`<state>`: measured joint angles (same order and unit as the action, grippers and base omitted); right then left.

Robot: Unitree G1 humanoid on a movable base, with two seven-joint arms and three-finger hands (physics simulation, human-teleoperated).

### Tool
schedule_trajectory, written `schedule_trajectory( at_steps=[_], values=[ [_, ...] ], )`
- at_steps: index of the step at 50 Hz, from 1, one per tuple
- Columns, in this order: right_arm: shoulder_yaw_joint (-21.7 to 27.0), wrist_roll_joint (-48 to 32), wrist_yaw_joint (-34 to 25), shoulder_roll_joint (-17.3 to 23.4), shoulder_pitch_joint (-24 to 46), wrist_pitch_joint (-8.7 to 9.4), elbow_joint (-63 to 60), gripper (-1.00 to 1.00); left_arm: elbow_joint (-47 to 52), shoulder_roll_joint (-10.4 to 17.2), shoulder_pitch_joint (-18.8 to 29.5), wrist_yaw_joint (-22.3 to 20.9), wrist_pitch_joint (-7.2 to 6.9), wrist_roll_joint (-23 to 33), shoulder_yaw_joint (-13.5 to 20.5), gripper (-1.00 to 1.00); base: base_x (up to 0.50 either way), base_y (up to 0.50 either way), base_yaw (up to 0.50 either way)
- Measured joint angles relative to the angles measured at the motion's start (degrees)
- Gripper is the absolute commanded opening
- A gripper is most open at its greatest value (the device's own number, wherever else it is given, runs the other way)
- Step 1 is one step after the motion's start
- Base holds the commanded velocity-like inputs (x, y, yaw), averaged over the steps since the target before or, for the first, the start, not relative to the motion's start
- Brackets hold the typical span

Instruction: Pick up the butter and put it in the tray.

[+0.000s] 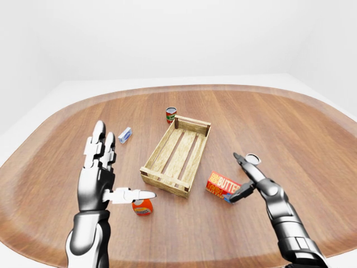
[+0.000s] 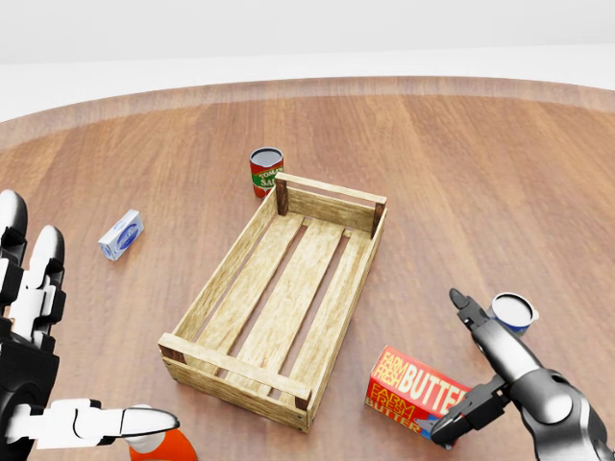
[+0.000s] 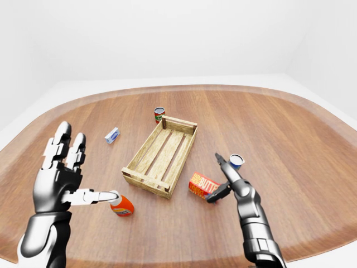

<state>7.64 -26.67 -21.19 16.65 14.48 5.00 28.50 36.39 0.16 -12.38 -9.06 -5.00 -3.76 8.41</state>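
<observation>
wooden slats make up the tray [image 2: 240,279], which sits on the round table [image 2: 500,173] with nothing inside it. in the head view the butter [image 2: 415,389] lies flat on the table just beside the tray's lower right corner, its lower right end covered by the right hand [image 2: 473,370]. that hand is spread open, one dark finger touching the box end and another pointing up past it; nothing is grasped. a small blue-rimmed can [image 2: 513,311] is partly hidden behind that raised finger. an orange bottle [image 2: 159,447], left of the tray's lower corner, is cut off by the bottom edge. the left hand [image 1: 100,176] is open and empty. a red can [image 2: 266,171] stands just above the tray, and a small blue and white box [image 2: 121,234] lies well to its left.
</observation>
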Motion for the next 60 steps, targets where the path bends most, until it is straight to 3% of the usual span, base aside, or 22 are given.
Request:
schedule_trajectory(
  at_steps=[53,55,56,60],
  values=[
    [-3.55,2.81,5.00,-0.46,7.33,0.00,23.31,1.00,0.13,0.06,0.33,0.01,0.00,-0.38,0.46,1.00,0.00,0.00,0.00],
    [-3.62,2.83,4.99,-0.44,7.46,0.00,23.91,-0.06,0.07,0.06,0.35,0.01,0.00,-0.38,0.46,1.00,0.00,0.00,0.00],
    [-3.63,2.78,5.02,-0.43,7.53,0.00,24.13,-1.00,0.06,0.06,0.36,0.02,0.00,-0.39,0.47,1.00,0.00,0.00,0.00],
    [-3.53,2.40,4.96,-0.29,7.69,0.00,24.59,-1.00,-0.02,0.06,0.38,0.05,0.00,-0.39,0.45,1.00,0.00,0.00,0.00]
  ],
)
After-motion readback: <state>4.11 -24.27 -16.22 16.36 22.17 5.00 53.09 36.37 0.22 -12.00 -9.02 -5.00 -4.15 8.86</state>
